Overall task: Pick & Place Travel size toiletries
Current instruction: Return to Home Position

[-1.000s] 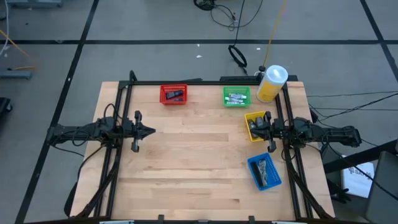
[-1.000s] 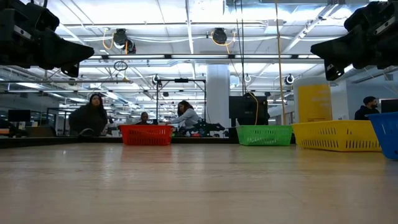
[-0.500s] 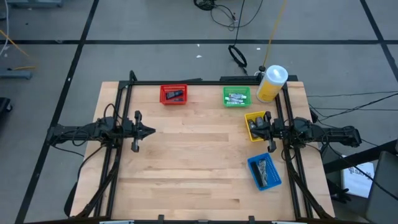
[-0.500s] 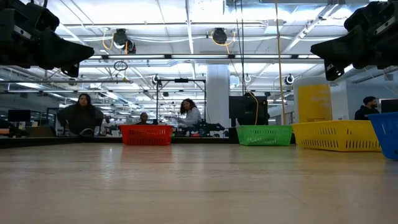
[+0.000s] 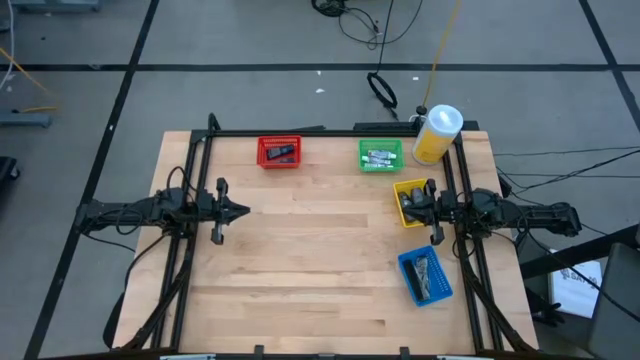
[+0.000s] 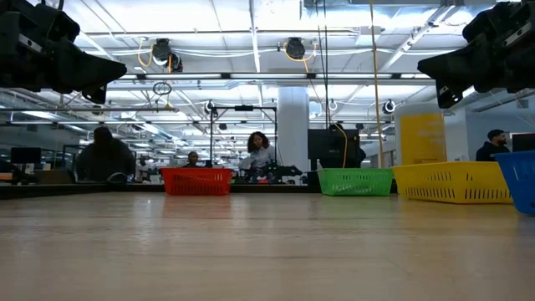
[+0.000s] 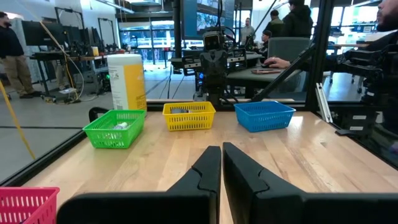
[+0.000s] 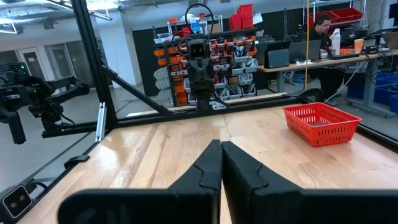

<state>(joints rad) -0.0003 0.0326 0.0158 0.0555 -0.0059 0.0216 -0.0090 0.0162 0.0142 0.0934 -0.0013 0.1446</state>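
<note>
The travel size toiletries lie inside four small bins: a dark tube in the red bin (image 5: 279, 152), silvery sachets in the green bin (image 5: 381, 156), grey pieces in the yellow bin (image 5: 410, 203), and several grey pieces in the blue bin (image 5: 425, 275). My left gripper (image 5: 243, 210) hangs shut above the bare wood at the table's left, pointing right. My right gripper (image 5: 405, 207) hangs shut over the yellow bin, pointing left. Both show shut in their wrist views (image 7: 222, 155) (image 8: 221, 149) and are raised above the table in the low view.
A large yellow bottle with a white cap (image 5: 436, 134) stands at the far right corner beside the green bin. A black frame (image 5: 330, 132) runs along the far edge and down both sides. Bare wood (image 5: 320, 260) spans the table's middle and near part. People sit beyond the table.
</note>
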